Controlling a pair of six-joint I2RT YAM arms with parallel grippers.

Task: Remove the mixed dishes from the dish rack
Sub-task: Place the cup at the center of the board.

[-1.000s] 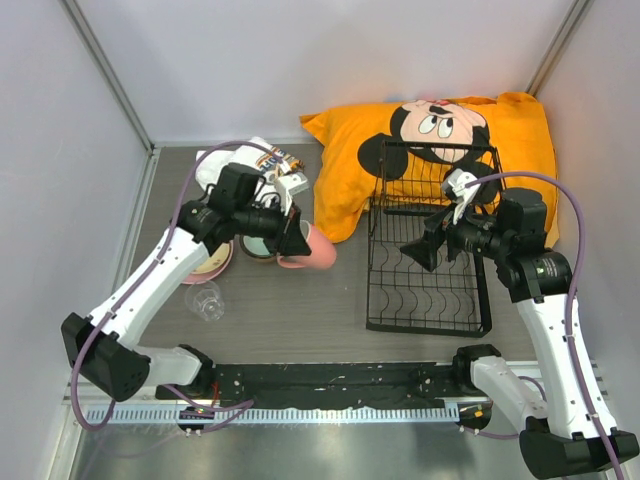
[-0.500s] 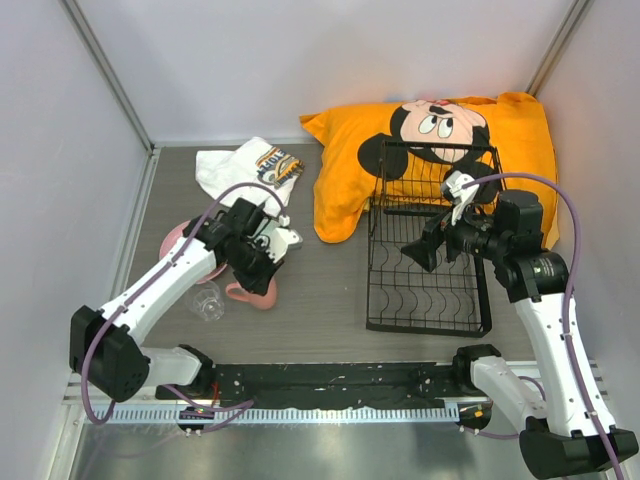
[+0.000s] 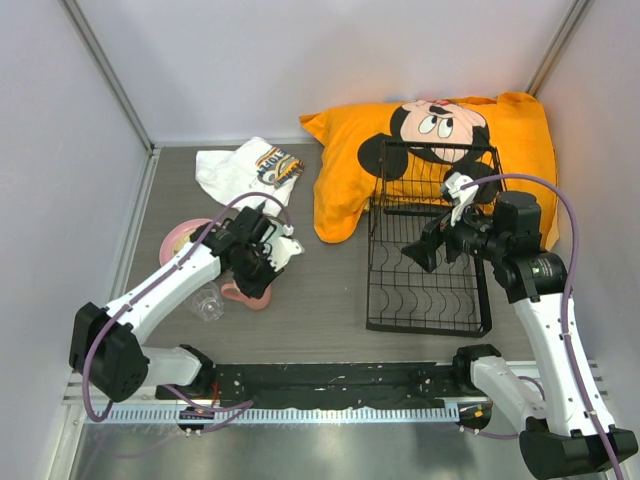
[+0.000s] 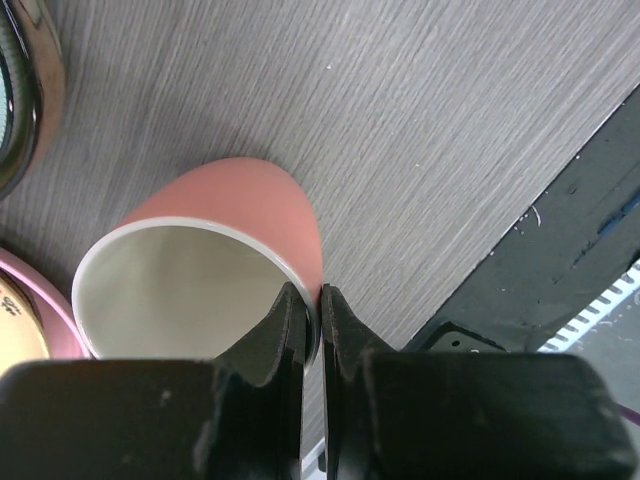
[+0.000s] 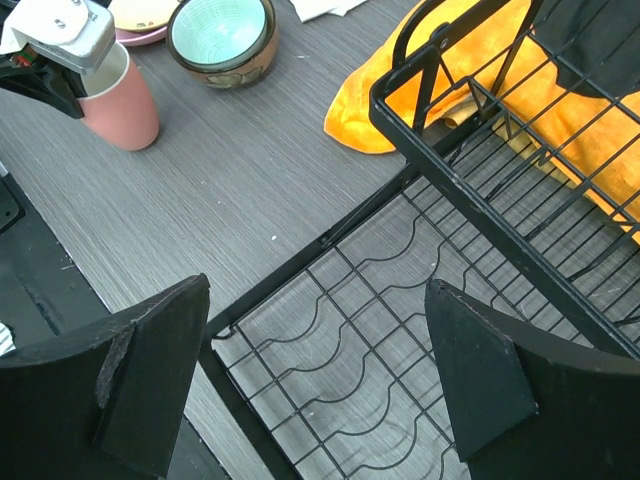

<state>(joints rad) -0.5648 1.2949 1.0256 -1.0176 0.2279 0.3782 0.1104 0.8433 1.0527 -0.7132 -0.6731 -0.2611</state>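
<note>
My left gripper (image 3: 262,265) is shut on the rim of the pink mug (image 3: 250,293), one finger inside and one outside, as the left wrist view (image 4: 312,310) shows. The mug (image 4: 210,250) is upright at table level, right of the small clear glass (image 3: 207,300). The pink plate (image 3: 178,240) carries the tan plate (image 5: 140,12). A brown bowl with a pale green inside (image 5: 222,35) sits beside them. My right gripper (image 3: 425,250) is open and empty above the black wire dish rack (image 3: 430,300), whose grid (image 5: 400,340) holds no dishes in view.
An orange Mickey Mouse pillow (image 3: 430,140) lies under and behind the rack's far end. A white printed cloth (image 3: 245,170) lies at the back left. The black arm-base rail (image 3: 330,380) runs along the near table edge.
My left arm carried the pink mug from beside the pillow toward the near left and lowered it next to the glass. The right arm has not moved.
</note>
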